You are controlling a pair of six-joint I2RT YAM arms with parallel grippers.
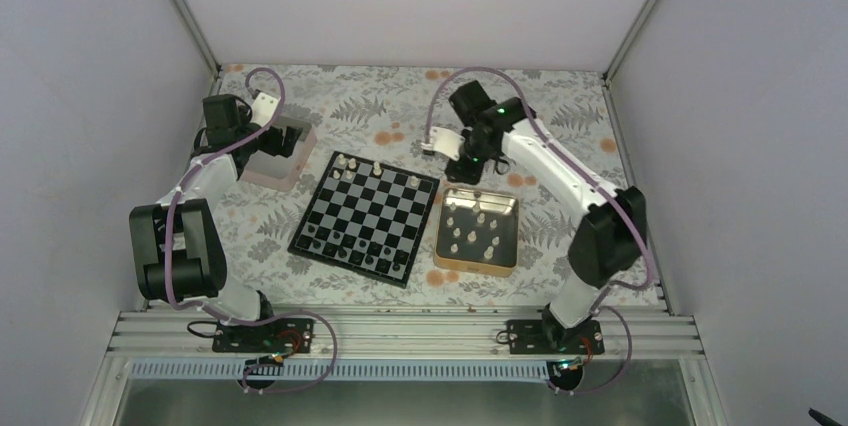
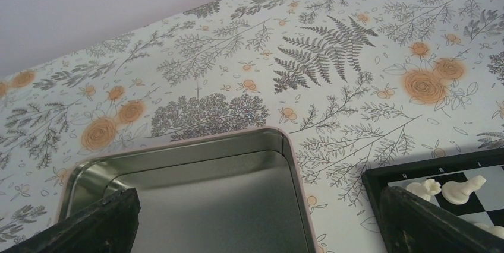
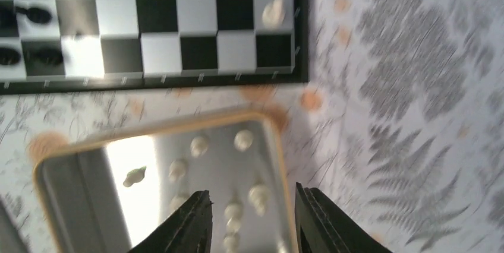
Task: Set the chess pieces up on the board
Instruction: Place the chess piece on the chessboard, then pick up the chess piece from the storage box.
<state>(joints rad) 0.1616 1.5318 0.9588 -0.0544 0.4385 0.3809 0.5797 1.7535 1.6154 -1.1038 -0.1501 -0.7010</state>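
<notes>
- My left gripper (image 2: 258, 191) is released, its fingers spread as wide as they go and holding nothing. It hangs over the pinkish tin (image 1: 268, 177) at the left far side of the table (image 1: 380, 106).
- My right gripper (image 3: 252, 192) is partly open, with nothing between its fingers. It hovers above the far end of the gold tin (image 1: 476, 267).
- The board (image 1: 370, 211) lies flat in the middle of the table, between the two tins, with the gold tin just to its right.
- Most of the white chessmen (image 3: 243, 140) lie scattered inside the gold tin.
- A few more stand on the board's far rows.
- Dark chessmen (image 1: 330, 242) sit along the board's near rows.
</notes>
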